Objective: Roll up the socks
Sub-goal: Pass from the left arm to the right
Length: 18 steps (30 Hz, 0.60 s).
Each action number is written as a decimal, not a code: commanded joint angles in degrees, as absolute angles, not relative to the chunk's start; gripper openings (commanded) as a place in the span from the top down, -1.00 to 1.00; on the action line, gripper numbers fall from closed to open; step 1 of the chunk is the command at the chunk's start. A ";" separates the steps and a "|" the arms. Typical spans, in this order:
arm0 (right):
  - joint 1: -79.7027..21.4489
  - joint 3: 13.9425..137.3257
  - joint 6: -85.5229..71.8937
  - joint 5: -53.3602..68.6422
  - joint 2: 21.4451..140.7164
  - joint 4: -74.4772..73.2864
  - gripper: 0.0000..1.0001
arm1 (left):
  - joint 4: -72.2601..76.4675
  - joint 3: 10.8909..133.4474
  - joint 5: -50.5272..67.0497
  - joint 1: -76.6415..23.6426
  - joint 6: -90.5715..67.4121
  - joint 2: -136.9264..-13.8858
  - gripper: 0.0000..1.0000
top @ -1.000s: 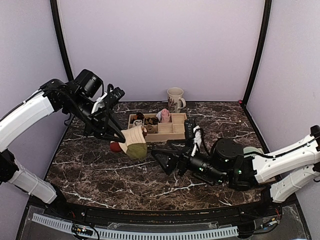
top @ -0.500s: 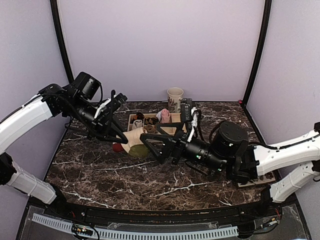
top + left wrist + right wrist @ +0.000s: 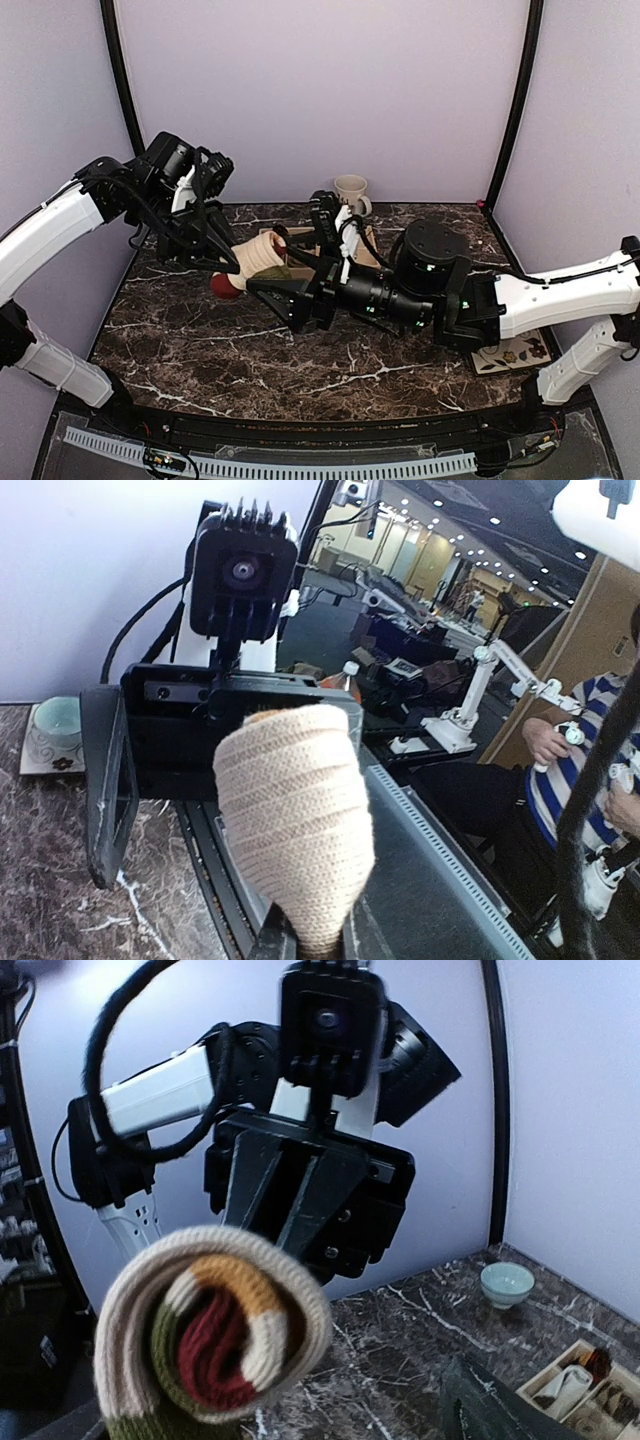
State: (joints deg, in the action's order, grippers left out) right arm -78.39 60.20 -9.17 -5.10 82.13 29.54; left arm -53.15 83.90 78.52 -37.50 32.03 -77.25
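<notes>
The left arm comes in from the left with its elbow raised and its forearm sloping down toward the middle of the table. The left gripper has its fingers pressed in on the narrow end of the socks. These are rolled into one tan bundle that widens beyond the fingertips and hangs clear of the table. The right wrist view shows the roll's free end as a spiral of cream, tan, green and dark red.

The right arm stretches high above the table from the right, forearm nearly level, wrist pointing left. The right gripper faces the left gripper head-on with its fingers spread wide. The roll's free end sits between them. One right finger stands off to the side of the roll, apart from it.

A small cup sits beyond the left fingers. A tray lies off to the side of the right fingers, and a mug stands behind the right wrist.
</notes>
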 commanded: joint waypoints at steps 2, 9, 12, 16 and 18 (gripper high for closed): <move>-78.77 61.49 1.28 0.09 80.14 32.35 -0.55 | -50.98 85.73 95.29 -37.27 25.63 -77.86 1.00; -78.70 68.94 2.89 5.82 82.67 27.62 -0.30 | -43.74 83.09 98.89 -37.22 17.97 -77.95 1.00; -78.66 68.08 3.14 6.38 82.47 29.54 -0.20 | -41.87 82.55 101.06 -37.22 15.90 -78.12 1.00; -77.47 67.77 3.35 9.87 82.18 30.31 0.08 | -39.32 82.12 103.75 -37.27 12.92 -78.31 1.00; -76.38 67.45 2.42 11.13 81.97 30.00 0.04 | -39.57 82.51 103.83 -37.33 12.96 -78.31 1.00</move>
